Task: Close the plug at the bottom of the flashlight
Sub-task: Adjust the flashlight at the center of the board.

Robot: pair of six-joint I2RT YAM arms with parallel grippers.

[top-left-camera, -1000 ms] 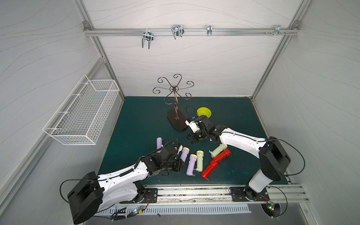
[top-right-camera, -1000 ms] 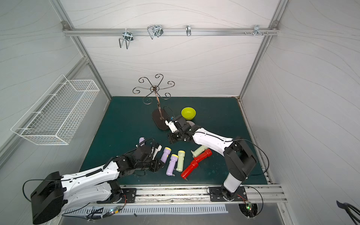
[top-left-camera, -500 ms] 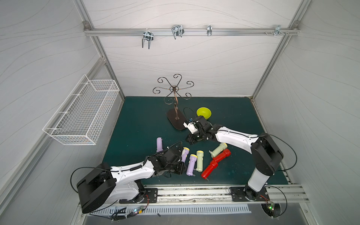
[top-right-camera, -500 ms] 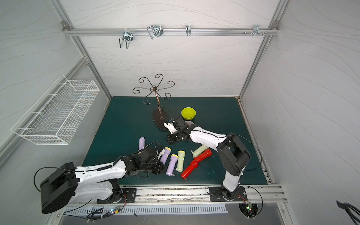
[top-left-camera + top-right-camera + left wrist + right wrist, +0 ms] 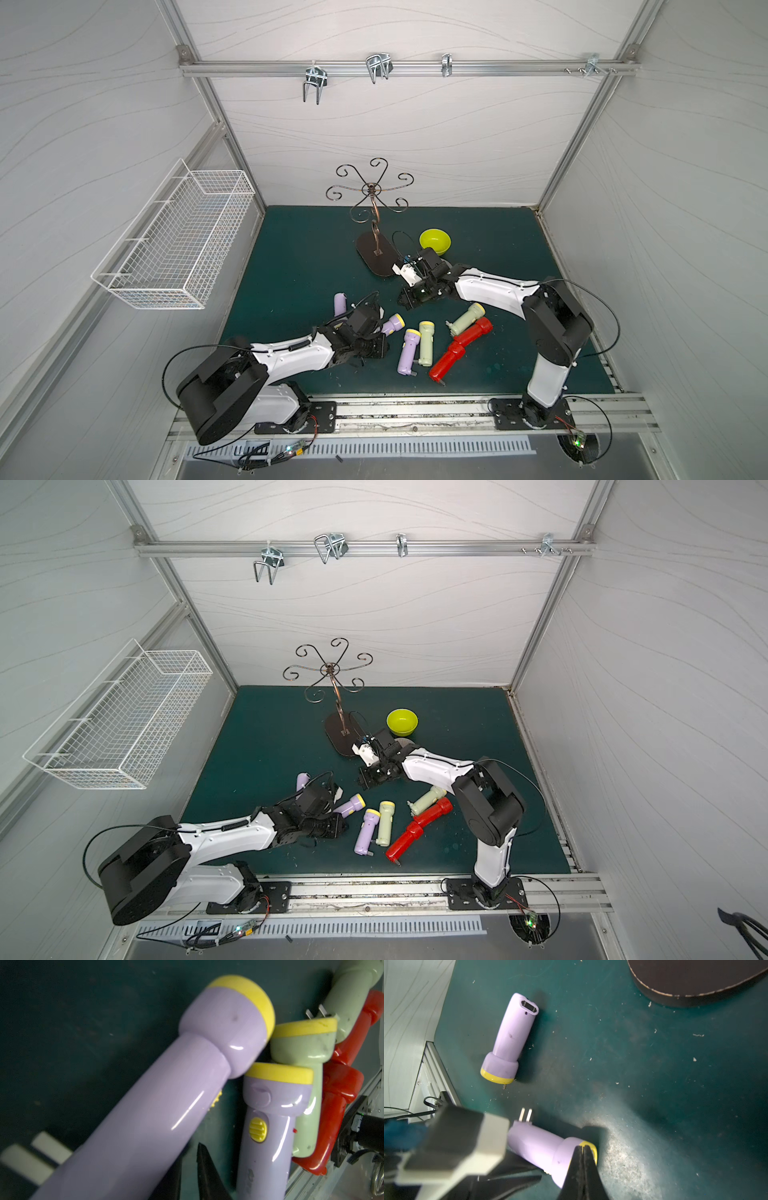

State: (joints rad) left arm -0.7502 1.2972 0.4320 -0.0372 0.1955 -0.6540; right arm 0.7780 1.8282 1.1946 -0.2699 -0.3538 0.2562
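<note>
A purple flashlight (image 5: 392, 324) (image 5: 353, 803) with a yellow head lies on the green mat. The two metal prongs of its plug (image 5: 525, 1114) stand out from the tail end. My left gripper (image 5: 374, 347) (image 5: 188, 1159) lies low beside its body, shut, with one finger against the flashlight's side and only mat in the narrow slit between the fingers. My right gripper (image 5: 409, 301) (image 5: 583, 1149) is shut on nothing. It hovers just behind the yellow head (image 5: 591, 1147) without touching it.
Another purple flashlight (image 5: 340, 303) lies behind the left gripper with its plug folded in. A purple (image 5: 408, 351), two pale green (image 5: 426, 343) and two red flashlights (image 5: 446, 361) lie to the right. A yellow-green bowl (image 5: 435, 242) and a metal stand's base (image 5: 376, 257) sit at the back.
The right gripper has come down and forward, nearer the flashlight's head. The left arm has swung and its gripper has edged back and a little to the left, and the flashlight has turned, its head now pointing more to the right.
</note>
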